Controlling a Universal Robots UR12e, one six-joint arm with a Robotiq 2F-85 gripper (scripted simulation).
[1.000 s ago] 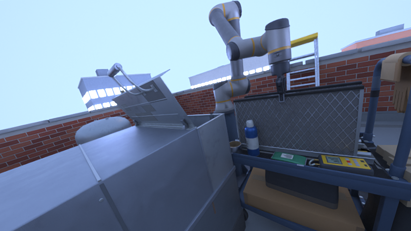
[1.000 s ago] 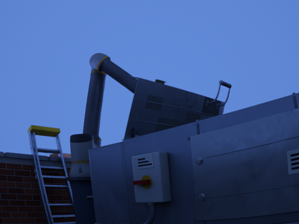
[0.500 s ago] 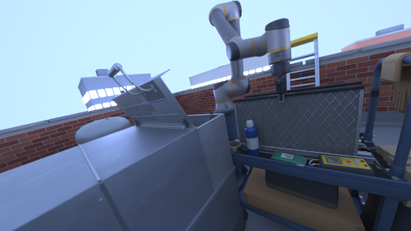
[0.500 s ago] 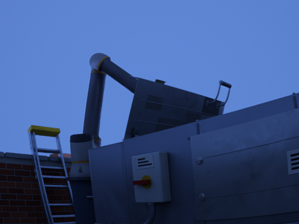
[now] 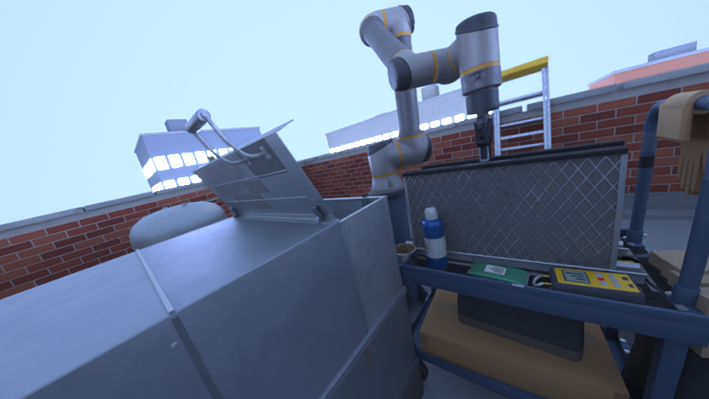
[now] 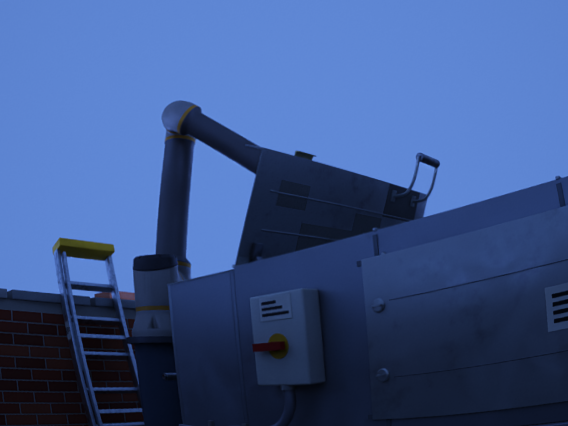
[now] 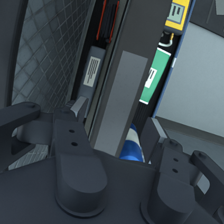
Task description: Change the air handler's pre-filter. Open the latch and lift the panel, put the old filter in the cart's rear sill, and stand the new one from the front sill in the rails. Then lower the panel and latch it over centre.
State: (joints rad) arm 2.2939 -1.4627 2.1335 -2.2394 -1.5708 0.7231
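A second filter [image 5: 520,149] stands behind the front one on the cart and shows as a dark top edge and, in the wrist view, a mesh face. The front filter [image 5: 513,213], a grey diamond-mesh panel in a dark frame, stands upright on the cart. My gripper [image 5: 484,155] [image 7: 116,124] is open and holds nothing; it straddles a filter's top edge [image 7: 124,87], and I cannot tell which filter's. The air handler's panel [image 5: 258,173] [image 6: 325,205] is raised and tilted back, its latch handle [image 5: 210,131] [image 6: 422,177] sticking up.
A brick parapet [image 5: 585,124] and a ladder [image 5: 525,109] stand behind the cart. On the cart's shelf are a blue bottle [image 5: 434,238], a cup [image 5: 405,250], a green pad [image 5: 498,273] and a yellow meter [image 5: 597,283]. Gloves [image 5: 691,144] hang on the cart's post.
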